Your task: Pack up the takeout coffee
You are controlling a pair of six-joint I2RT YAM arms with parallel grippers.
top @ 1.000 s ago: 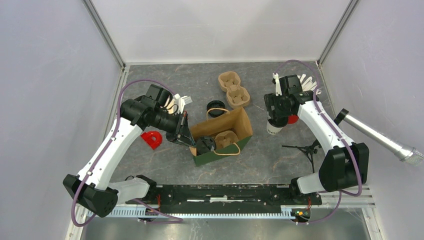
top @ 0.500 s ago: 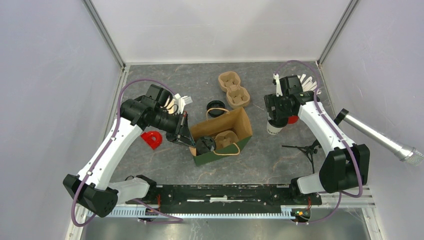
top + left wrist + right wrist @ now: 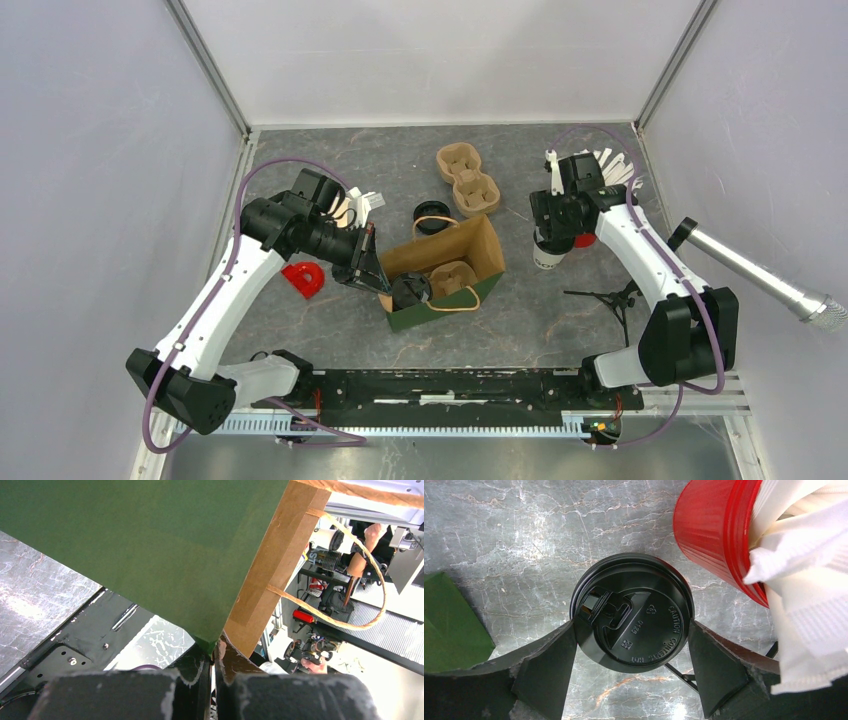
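Overhead on whole table (image 3: 330, 165); wrist cameras close on bag (image 3: 150, 545), coffee cup (image 3: 634, 612).

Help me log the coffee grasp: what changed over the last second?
Almost nothing. The right gripper shifted slightly, fingers flanking the lid of the takeout coffee; a grip cannot be confirmed. The left gripper stays shut on the edge of the green bag. Bag, coffee and red cup did not move.
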